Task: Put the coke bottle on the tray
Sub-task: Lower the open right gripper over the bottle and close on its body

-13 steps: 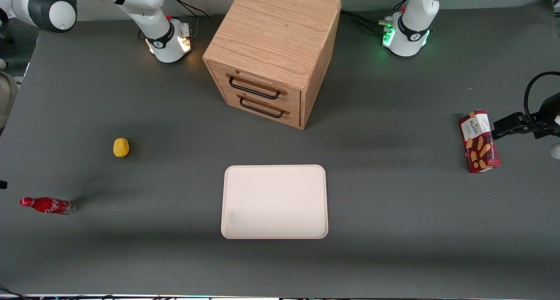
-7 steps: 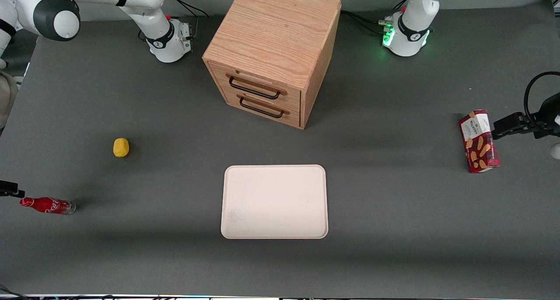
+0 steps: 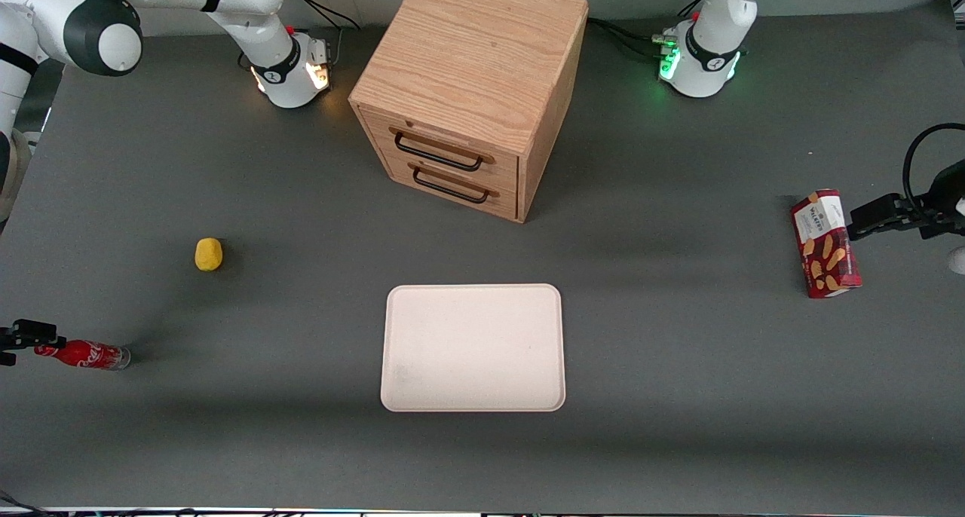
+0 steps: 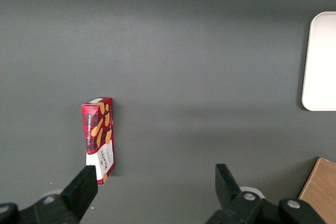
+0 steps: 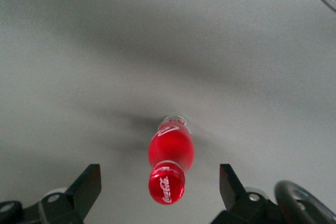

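At the front view's lower left edge the pincer (image 3: 21, 336) hangs released above the cap of the coke bottle (image 3: 89, 355), which stands on the worktop (image 3: 678, 426); it should sink around the neck, clench, then carry to the central tray (image 3: 473, 347)

The coke bottle (image 5: 171, 158) looks like glossy red plastic with a shiny cap and a clear base. The gripper (image 5: 160, 187), spread wide just above it, has matt black fingers. The tray (image 3: 473, 347) is smooth and matt cream. The cabinet (image 3: 471, 87) shows grained wood with dark metal handles. The table (image 3: 678, 366) is matt grey.
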Controlling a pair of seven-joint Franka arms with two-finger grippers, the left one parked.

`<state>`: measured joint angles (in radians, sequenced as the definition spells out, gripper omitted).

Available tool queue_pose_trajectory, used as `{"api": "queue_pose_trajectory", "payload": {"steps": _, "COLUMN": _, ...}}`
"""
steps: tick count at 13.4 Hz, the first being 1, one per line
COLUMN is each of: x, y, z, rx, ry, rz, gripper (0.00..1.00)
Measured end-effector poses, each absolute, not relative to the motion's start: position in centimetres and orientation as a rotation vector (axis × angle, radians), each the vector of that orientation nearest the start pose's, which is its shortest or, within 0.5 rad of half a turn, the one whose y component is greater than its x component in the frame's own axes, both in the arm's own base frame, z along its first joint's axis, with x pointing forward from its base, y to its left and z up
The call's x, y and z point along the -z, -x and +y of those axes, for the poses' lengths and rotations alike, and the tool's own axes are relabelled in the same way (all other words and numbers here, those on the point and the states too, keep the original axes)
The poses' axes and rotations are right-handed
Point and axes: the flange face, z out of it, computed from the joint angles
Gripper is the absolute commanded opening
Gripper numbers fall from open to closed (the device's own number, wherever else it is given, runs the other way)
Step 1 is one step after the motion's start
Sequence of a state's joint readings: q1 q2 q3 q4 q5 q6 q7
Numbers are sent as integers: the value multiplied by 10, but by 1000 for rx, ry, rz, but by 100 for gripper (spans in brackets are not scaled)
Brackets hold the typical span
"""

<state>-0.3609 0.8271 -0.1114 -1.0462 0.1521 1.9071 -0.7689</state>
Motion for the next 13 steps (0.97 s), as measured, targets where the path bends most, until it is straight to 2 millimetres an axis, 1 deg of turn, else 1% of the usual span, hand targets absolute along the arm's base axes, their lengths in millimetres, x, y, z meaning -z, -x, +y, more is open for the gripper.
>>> {"api": "queue_pose_trajectory", "payload": {"steps": 4, "x": -343, "y": -704, "z": -316, "rx": 106, "ry": 3081, "rz": -441, "gripper": 100}}
{"api": "queue_pose_trajectory", "payload": {"steps": 5, "x": -343, "y": -704, "z": -316, "rx": 106, "ry": 3081, "rz": -440, "gripper": 92}}
{"api": "queue_pose_trajectory", "payload": {"steps": 6, "x": -343, "y": -704, "z": -316, "rx": 106, "ry": 3081, "rz": -440, "gripper": 71}}
{"api": "queue_pose_trajectory", "payload": {"steps": 7, "x": -343, "y": -703, "z": -316, "rx": 105, "ry": 3081, "rz": -440, "gripper": 45}}
{"api": "queue_pose_trajectory", "payload": {"steps": 8, "x": -342, "y": -703, "z": -316, "rx": 103, "ry": 3080, "rz": -440, "gripper": 29}}
{"api": "queue_pose_trajectory", "payload": {"steps": 9, "x": -342, "y": -703, "z": -316, "rx": 101, "ry": 3081, "rz": -441, "gripper": 16}}
{"api": "queue_pose_trajectory", "payload": {"steps": 11, "x": -342, "y": -703, "z": -316, "rx": 98, "ry": 3083, "rz": -442, "gripper": 0}}
{"api": "queue_pose_trajectory", "payload": {"steps": 13, "x": -342, "y": -703, "z": -317, "rx": 97, "ry": 3084, "rz": -443, "gripper": 0}}
